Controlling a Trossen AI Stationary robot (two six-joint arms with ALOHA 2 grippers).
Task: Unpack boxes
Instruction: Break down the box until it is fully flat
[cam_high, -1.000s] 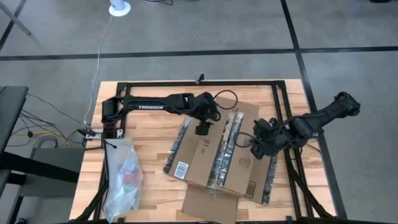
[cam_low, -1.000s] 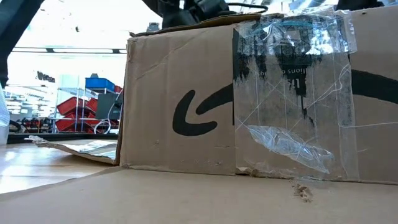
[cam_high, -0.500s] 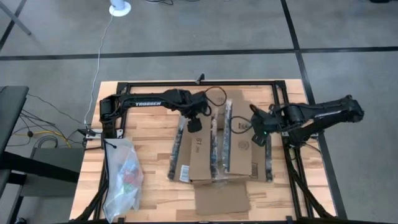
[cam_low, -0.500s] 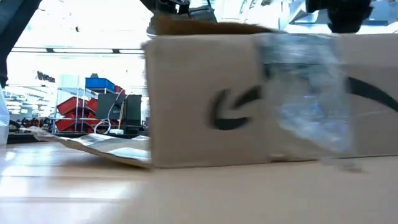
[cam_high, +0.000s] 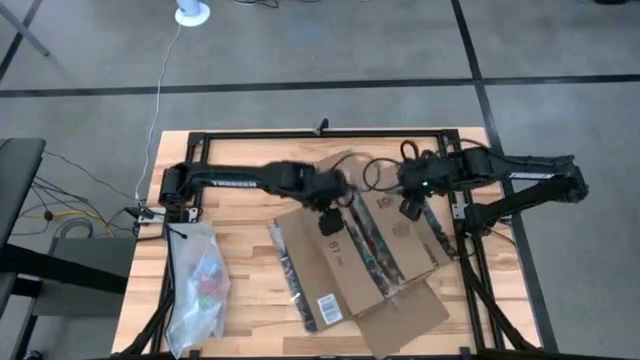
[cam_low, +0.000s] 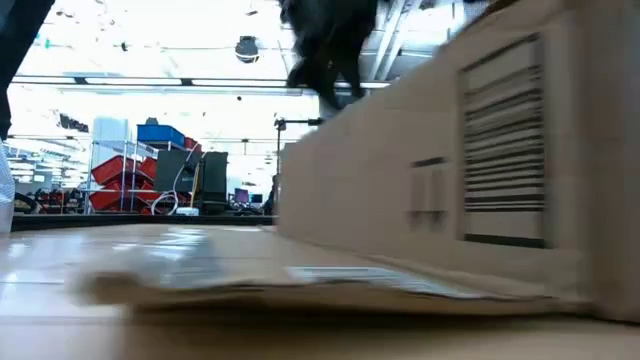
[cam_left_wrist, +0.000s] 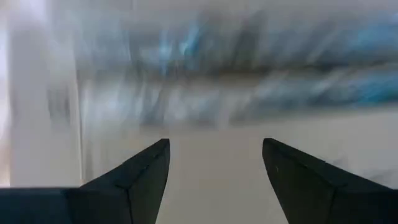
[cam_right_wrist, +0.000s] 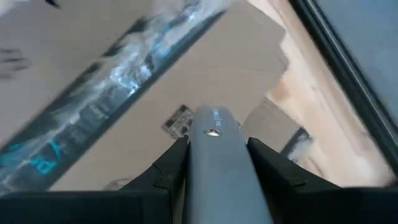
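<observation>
Right now we have both arms over the cardboard box (cam_high: 355, 250), left gripper (cam_left_wrist: 214, 163) spread and empty above its tape, right gripper (cam_high: 409, 208) clamping a grey tool (cam_right_wrist: 214, 162) that may tear cardboard.

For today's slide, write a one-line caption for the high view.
Both end effectors, left and right, over a brown cardboard box lying askew on the wooden table, a clear plastic bag beside it.

You get even, bright overhead light on the table (cam_high: 240, 215). The box (cam_low: 430, 190) smears with motion blur in the low and left wrist views, and ceiling lights behind glare white.
</observation>
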